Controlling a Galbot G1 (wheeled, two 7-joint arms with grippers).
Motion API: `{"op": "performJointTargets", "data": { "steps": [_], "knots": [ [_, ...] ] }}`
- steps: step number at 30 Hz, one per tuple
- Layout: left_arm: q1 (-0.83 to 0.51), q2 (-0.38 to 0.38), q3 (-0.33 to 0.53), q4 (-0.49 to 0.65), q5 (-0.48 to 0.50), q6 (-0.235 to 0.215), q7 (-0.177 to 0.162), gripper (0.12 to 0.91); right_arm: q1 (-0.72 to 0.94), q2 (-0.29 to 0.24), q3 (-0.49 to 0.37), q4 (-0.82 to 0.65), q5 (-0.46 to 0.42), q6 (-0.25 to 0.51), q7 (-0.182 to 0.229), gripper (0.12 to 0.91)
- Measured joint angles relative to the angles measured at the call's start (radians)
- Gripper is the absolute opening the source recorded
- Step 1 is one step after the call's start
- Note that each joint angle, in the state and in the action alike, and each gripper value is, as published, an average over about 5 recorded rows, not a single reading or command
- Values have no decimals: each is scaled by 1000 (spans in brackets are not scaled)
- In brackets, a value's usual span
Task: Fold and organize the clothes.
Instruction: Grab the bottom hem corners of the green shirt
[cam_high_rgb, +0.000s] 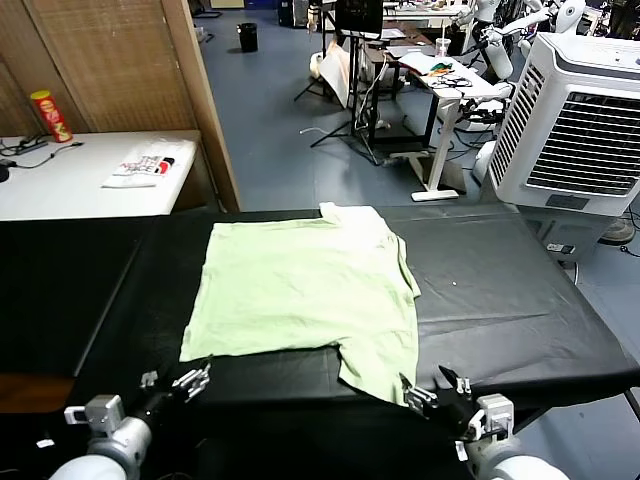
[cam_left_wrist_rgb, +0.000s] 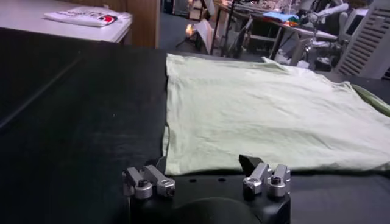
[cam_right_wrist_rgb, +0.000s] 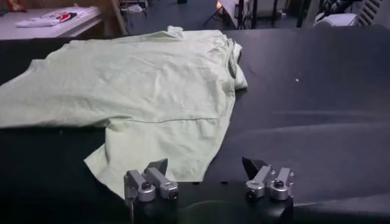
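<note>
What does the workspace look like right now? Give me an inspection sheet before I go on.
Surface: black table, wrinkled cover.
Job's things: light-green shirt spread flat, one sleeve at the near edge.
Clutter: white printed packet and red can on the white side table.
Grippers: left gripper open at the near edge, off the shirt; right gripper open beside the near sleeve.
Cables: dark cable on the side table.
Surroundings: air cooler, desks, wooden screen.
</note>
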Motion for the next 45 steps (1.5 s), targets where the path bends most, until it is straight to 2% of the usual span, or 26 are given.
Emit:
{"op": "performJointTargets", "data": {
  "steps": [15, 19, 22, 25, 27, 30, 34, 36, 41, 45],
  "knots": [
    [-29, -8, 2, 29, 13, 2, 3, 798, 11, 31, -48, -36, -59, 2, 15, 790],
    [-39, -10, 5, 45, 6, -3, -10, 798, 6, 39, -51, -38, -60, -1, 22, 702],
    [-40, -11, 6, 58, 3, -10, -8, 781, 6, 46, -50, -42, -60, -1, 25, 571],
    [-40, -10, 8, 68, 3, -18, -2, 686, 5, 54, -51, -45, -59, -1, 26, 408],
    [-43, -10, 9, 74, 3, -20, 2, 574, 2, 59, -52, -44, -58, 0, 28, 291],
    [-50, -11, 13, 85, 4, -21, 6, 406, -7, 64, -50, -36, -51, 7, 42, 160],
    [-58, -16, 17, 98, 6, -21, 7, 193, -25, 64, -38, -11, -32, 11, 62, 122],
    [-54, -20, 18, 98, 7, -22, 5, 136, -37, 60, -31, 8, -28, 6, 63, 122],
    [-29, -26, 15, 71, 9, -17, -10, 125, -83, 44, -11, 75, -28, 3, 64, 122],
    [5, -24, 6, 28, 14, -6, -40, 125, -135, 30, 12, 129, -28, 15, 55, 122]
  ]
}}
